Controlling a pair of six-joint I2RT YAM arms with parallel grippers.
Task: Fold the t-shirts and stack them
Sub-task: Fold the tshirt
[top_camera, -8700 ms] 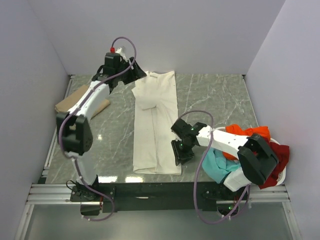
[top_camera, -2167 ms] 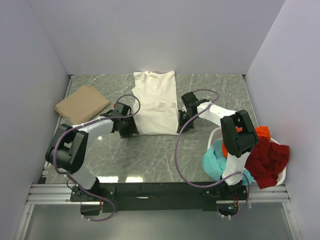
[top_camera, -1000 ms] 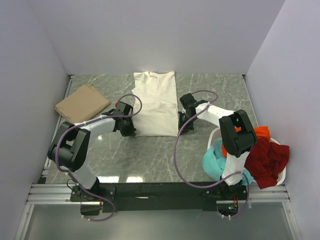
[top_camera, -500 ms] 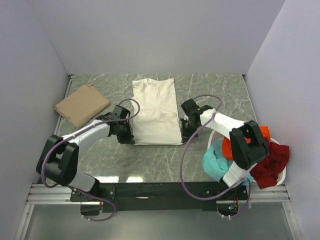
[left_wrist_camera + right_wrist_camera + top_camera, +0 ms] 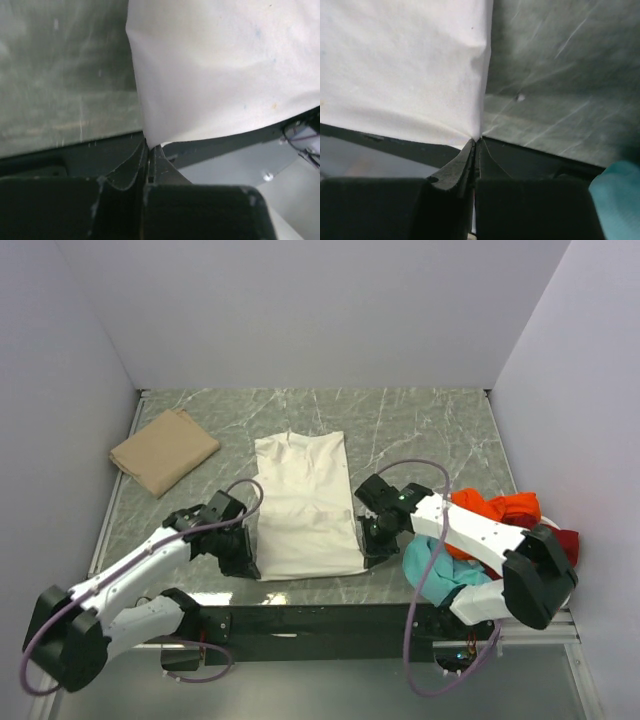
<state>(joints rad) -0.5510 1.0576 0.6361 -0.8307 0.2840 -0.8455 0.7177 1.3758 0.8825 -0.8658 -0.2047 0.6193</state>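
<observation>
Wrist views: left gripper (image 5: 147, 146), right gripper (image 5: 476, 141) clenched on cream-white t-shirt (image 5: 305, 510) corners | Overhead: orange t-shirt (image 5: 495, 510), teal t-shirt (image 5: 440, 575) heaped right

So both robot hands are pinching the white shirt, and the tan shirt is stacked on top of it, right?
Not quite. The left gripper and right gripper do pinch the white shirt, but the tan shirt is not on it. It lies folded on the table, apart, near the far left corner; the top view shows this.
</observation>
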